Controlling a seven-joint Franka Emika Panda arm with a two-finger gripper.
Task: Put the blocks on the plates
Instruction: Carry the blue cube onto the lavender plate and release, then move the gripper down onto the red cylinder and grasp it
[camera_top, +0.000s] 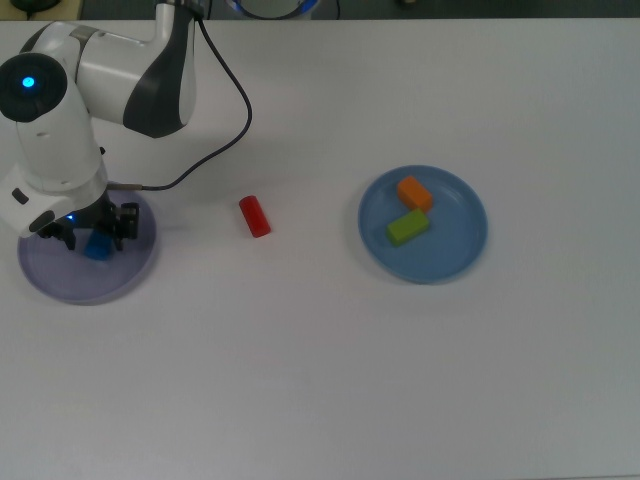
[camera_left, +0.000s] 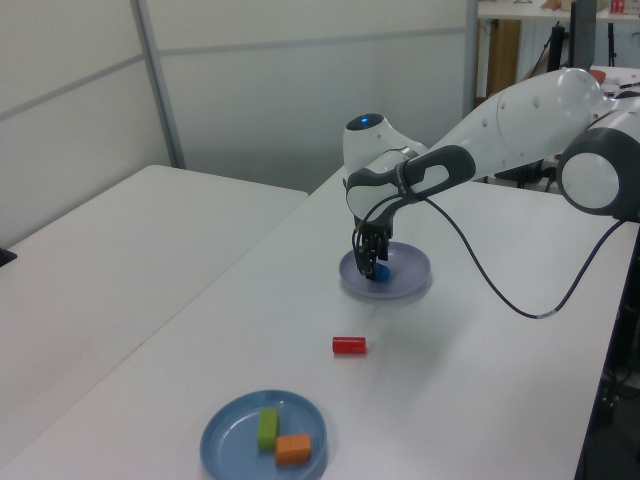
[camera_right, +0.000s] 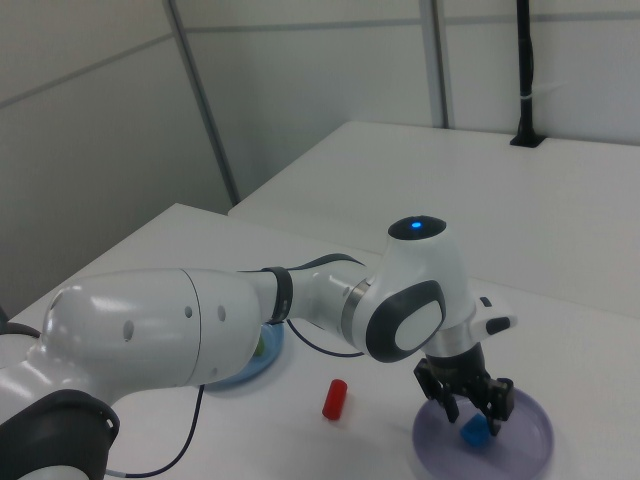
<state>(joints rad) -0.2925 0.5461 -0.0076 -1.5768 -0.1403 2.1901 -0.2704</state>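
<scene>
Letting go of the blue block (camera_top: 97, 247) is my job now. It sits on the purple plate (camera_top: 60, 285), and my hand (camera_top: 93, 238) is spread wide around it. I should lift straight up, so I don't bump it off.

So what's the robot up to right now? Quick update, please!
Gripper open over purple plate. Blue block on it. Red cylinder lies on table, nothing blocking.

Four blocks — red (camera_top: 254, 215), blue (camera_top: 98, 246), orange (camera_top: 414, 192), green (camera_top: 407, 227) (one each) — two plates, purple (camera_top: 70, 283) and blue (camera_top: 450, 255), and one arm (camera_top: 95, 80).
</scene>
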